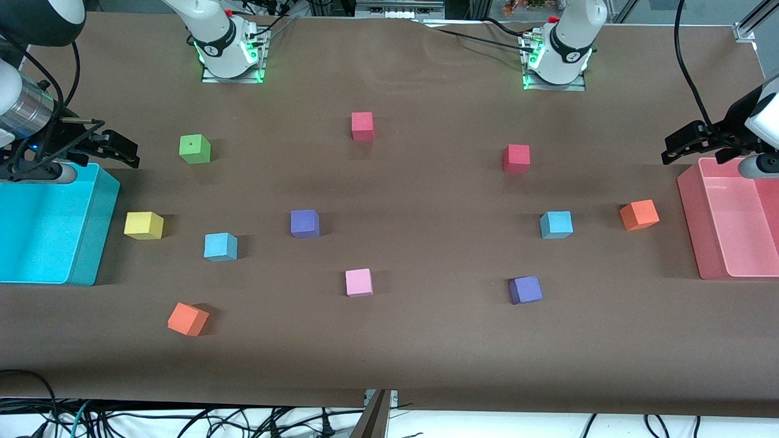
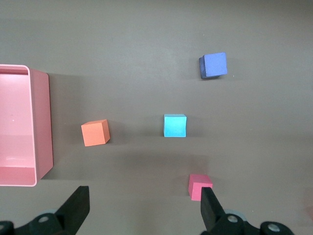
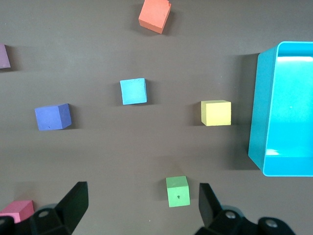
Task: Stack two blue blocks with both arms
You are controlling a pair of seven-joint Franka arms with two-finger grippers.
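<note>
Two light blue blocks lie apart on the brown table. One (image 1: pixel 220 246) is toward the right arm's end and shows in the right wrist view (image 3: pixel 133 91). The other (image 1: pixel 556 224) is toward the left arm's end and shows in the left wrist view (image 2: pixel 175 126). My right gripper (image 1: pixel 129 153) hangs open and empty in the air by the turquoise bin (image 1: pixel 97 231); it also shows in its wrist view (image 3: pixel 143 203). My left gripper (image 1: pixel 670 152) hangs open and empty by the pink bin (image 1: pixel 691 207); it also shows in its wrist view (image 2: pixel 145 205).
Loose cubes lie around: green (image 1: pixel 195 149), yellow (image 1: pixel 144 225), two indigo-purple (image 1: pixel 305 223) (image 1: pixel 526 289), pink (image 1: pixel 359 282), two red (image 1: pixel 363 126) (image 1: pixel 517 158), two orange (image 1: pixel 188 319) (image 1: pixel 639 215). The bins stand at the two ends of the table.
</note>
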